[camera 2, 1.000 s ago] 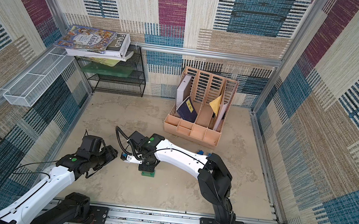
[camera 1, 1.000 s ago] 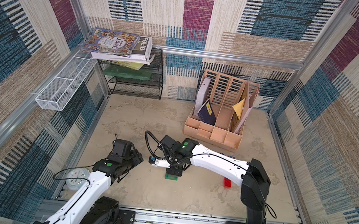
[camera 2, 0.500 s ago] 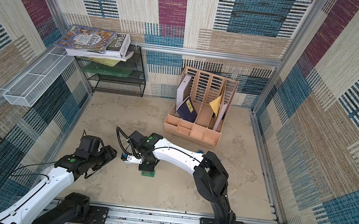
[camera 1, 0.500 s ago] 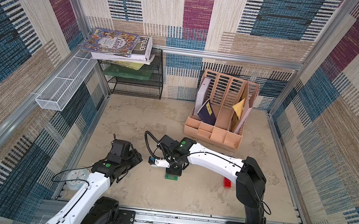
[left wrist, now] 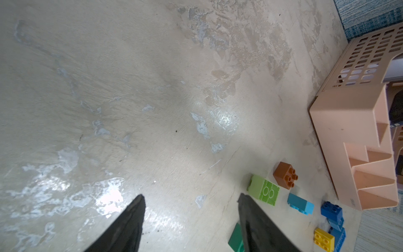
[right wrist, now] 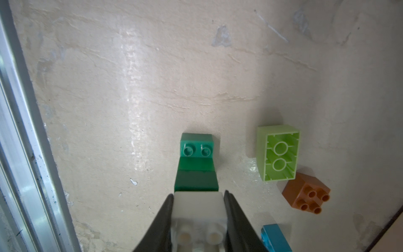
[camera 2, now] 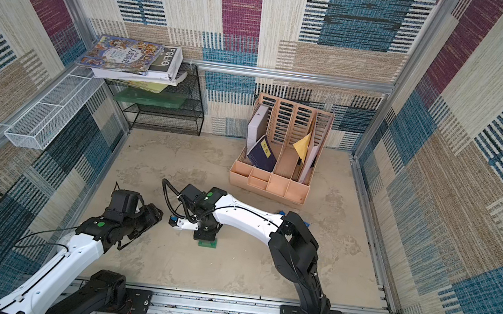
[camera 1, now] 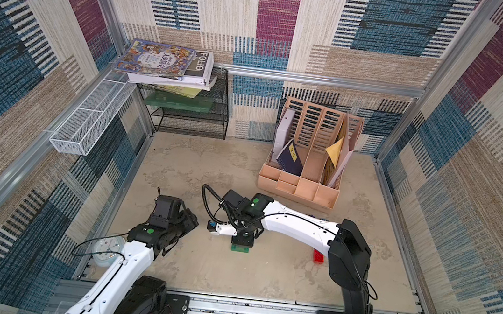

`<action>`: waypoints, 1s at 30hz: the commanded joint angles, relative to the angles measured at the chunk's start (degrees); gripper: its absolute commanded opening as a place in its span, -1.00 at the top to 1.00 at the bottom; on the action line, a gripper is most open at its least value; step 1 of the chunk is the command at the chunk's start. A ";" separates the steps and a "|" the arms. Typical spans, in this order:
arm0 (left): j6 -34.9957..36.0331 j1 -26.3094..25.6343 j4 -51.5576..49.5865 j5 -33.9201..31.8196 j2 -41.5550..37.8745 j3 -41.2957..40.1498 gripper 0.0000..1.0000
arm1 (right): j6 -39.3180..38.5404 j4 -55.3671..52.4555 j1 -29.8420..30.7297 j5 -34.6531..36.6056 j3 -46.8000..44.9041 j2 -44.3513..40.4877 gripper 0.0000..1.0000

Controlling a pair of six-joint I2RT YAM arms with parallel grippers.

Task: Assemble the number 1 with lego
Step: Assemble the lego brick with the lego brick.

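Observation:
My right gripper (right wrist: pixel 198 193) is shut on a cream lego brick (right wrist: pixel 199 207), studs facing the camera. The brick sits over one end of a dark green lego piece (right wrist: pixel 196 152) on the floor, whose two studs show at the other end. Whether the two touch I cannot tell. In both top views that gripper (camera 1: pixel 242 236) (camera 2: pixel 206 231) points down over the green piece (camera 1: pixel 240 248) (camera 2: pixel 208 243). My left gripper (left wrist: pixel 190 196) (camera 1: pixel 192 223) hangs open and empty to its left. Loose lego lies nearby: lime (right wrist: pixel 278 152), brown (right wrist: pixel 305 194), light blue (right wrist: pixel 274 237), dark blue (left wrist: pixel 331 210), yellow (left wrist: pixel 323 239), red (camera 1: pixel 318 256).
A peach desk organiser (camera 1: pixel 299 184) with papers stands at the back right, close behind the loose bricks. A black wire rack (camera 1: pixel 192 116) with books is at the back left, and a white mesh basket (camera 1: pixel 88 121) hangs on the left wall. A metal rail (camera 1: pixel 255 312) runs along the front.
The right arm's elbow has shifted slightly to the left; its gripper stays over the green piece with the cream brick. The left arm has barely moved.

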 commanded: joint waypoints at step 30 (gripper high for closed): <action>4.24 3.09 -0.43 4.66 0.67 1.55 -0.42 | 11.58 11.81 -6.48 -8.01 -5.33 -13.42 -0.90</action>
